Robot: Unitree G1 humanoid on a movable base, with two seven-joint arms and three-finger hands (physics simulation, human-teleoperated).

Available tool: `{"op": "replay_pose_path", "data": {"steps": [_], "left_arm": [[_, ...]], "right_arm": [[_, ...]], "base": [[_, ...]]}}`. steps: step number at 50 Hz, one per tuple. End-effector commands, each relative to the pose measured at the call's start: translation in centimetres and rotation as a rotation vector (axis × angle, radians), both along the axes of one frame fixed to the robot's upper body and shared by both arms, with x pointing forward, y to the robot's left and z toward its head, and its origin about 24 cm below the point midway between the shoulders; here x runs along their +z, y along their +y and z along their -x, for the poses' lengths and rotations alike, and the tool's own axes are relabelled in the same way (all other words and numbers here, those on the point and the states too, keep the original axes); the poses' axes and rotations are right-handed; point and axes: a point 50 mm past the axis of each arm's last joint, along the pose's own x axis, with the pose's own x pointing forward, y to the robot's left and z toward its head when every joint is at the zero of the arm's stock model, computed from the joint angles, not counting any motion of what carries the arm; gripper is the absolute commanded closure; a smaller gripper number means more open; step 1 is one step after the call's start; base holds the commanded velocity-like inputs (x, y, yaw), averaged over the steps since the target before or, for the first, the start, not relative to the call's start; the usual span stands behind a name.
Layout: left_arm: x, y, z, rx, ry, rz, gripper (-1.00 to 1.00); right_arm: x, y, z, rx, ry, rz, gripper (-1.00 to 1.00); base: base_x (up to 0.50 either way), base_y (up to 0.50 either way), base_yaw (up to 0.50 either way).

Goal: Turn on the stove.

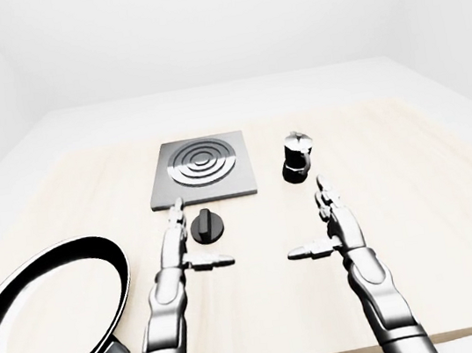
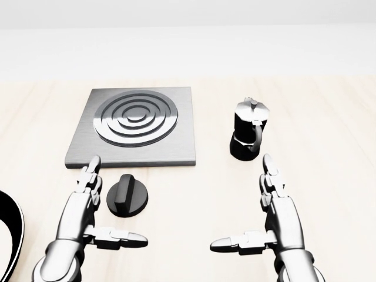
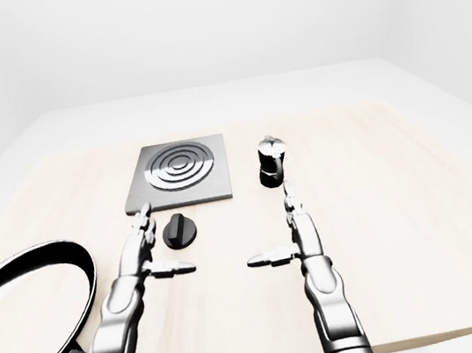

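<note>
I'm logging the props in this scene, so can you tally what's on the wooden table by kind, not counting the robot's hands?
Stove plate: 1
Stove knob: 1
Moka pot: 1
Frying pan: 1
Total: 4

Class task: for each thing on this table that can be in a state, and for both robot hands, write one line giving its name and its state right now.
stove plate: bare, nothing on it; no glow to see.
knob: untouched, no fingers on it.
moka pot: upright, lid shut.
frying pan: lying flat, empty.
left hand: open, beside the knob.
right hand: open, holding nothing.
</note>
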Motion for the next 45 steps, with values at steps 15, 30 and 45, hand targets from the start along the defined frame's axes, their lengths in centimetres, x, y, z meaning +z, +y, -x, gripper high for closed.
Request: {"op": "replay_pose_path", "data": {"steps": [15,30,45], "left_arm": [[-0.7,-0.8,0.7,-0.051,0.027,-0.027,-1.0],[-1.0,-0.8,1.0,-0.062,0.041,-0.035,-1.0],[-0.9,-1.2,1.5,-0.09,0.037,-0.041,-1.0]], "right_arm": [[0.5,0.0,0.0,0.0,0.001,0.001,-1.0],[0.0,0.0,0.0,-0.001,0.003,0.001,-1.0],[0.0,0.0,-0.1,-0.003,0.006,0.001,-1.0]], "base": [[0.0,0.0,0.0],[0.0,0.0,0.0],[0.0,0.0,0.0]]}}
